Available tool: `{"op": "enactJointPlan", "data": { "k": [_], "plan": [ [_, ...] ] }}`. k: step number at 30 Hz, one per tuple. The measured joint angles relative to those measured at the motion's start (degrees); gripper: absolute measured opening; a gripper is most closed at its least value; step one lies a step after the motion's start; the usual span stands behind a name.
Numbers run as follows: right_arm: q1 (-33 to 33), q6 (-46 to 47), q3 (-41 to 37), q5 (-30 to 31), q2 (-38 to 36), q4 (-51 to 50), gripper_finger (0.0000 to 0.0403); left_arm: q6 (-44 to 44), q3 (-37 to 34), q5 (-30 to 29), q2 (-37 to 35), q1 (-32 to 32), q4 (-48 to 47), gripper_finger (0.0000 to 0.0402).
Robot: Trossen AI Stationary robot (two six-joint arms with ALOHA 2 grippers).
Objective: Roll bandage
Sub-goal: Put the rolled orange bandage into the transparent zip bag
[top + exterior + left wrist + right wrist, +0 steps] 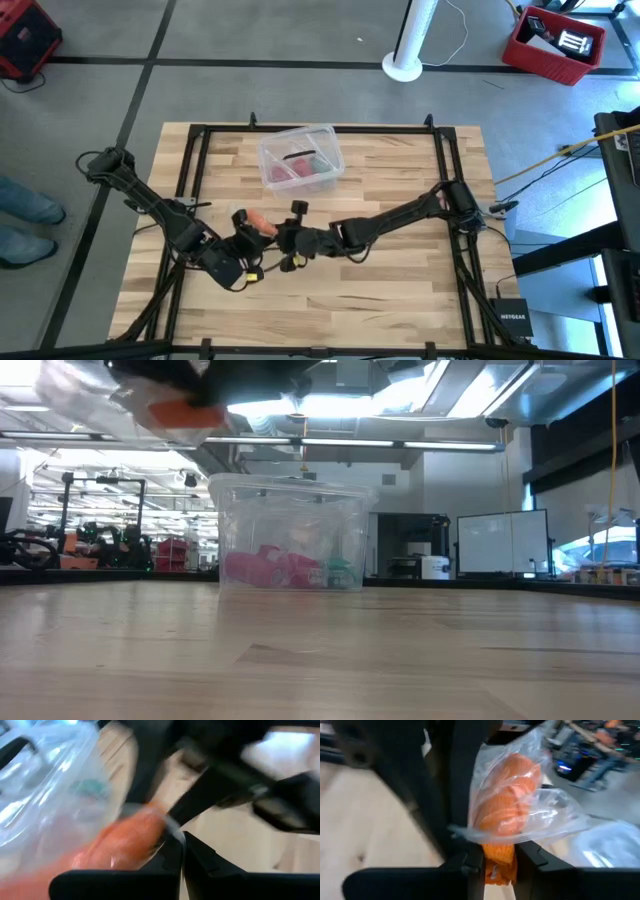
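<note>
The orange bandage (512, 795) is a crumpled bundle inside a clear plastic wrapper (555, 815), held in the air over the middle of the table. In the high view it shows as an orange spot (258, 222) between the two arms. My left gripper (181, 840) comes in from the left and is shut on the wrapper. My right gripper (500, 854) comes in from the right and is shut on the bandage's lower end. The low view shows the bandage (185, 410) and wrapper (70, 390) high above the tabletop. My left gripper pinches a thin bunched edge of the clear wrapper (170, 826) between its two shut fingers, coming from the table's left and slanting a little downward. The wrapper is lifted clear of the table. My right gripper pinches the bandage's end that sticks out below the wrapper (499, 851) between its two fingers (474, 862), coming from the table's right and nearly level. The rest of the bandage stands beyond the fingers inside the wrapper, clear of the table.
A clear plastic box (300, 158) with red and green contents stands on the wood table toward its far edge, just behind the grippers; the low view shows the box (290, 535) as well. A black frame (200, 135) borders the tabletop.
</note>
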Motion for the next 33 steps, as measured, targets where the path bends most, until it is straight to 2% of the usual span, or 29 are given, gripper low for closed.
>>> {"op": "enactJointPlan", "data": {
  "k": [2,5,11,14,18,22,25,30,33],
  "plan": [
    [-1.0,0.4,0.0,-3.9,0.7,1.2,0.006,3.2,-0.1,0.3,0.0,-0.1,2.6,0.0],
    [-1.8,1.7,0.0,-6.5,1.2,0.8,0.006,4.3,-0.1,0.4,0.1,0.0,2.8,0.0],
    [-1.6,1.7,0.0,-7.1,1.5,0.9,0.006,4.1,-0.1,1.3,0.1,0.9,2.3,0.0006],
    [-1.7,1.7,0.0,-7.0,1.6,0.1,0.006,2.5,-0.1,5.0,0.1,2.4,1.3,0.0035],
    [-1.9,1.8,0.0,-7.1,1.6,-1.6,0.006,0.2,0.0,8.2,-0.2,2.7,0.1,0.0093],
    [-1.9,2.3,0.0,-7.1,1.7,-3.3,0.006,-0.7,1.3,12.2,-2.7,2.6,-7.2,0.0137],
    [-1.9,2.4,0.0,-6.9,1.8,-2.9,0.006,-3.2,2.8,10.9,-5.3,2.0,-11.9,0.015],
    [-1.9,2.2,0.0,-6.8,1.8,0.1,0.006,0.3,3.3,8.8,-8.8,1.9,-9.5,0.015],
    [-2.0,1.8,0.0,-7.0,1.8,0.2,0.006,0.0,3.3,9.9,-10.0,1.9,-12.4,0.0148]
  ]
}}
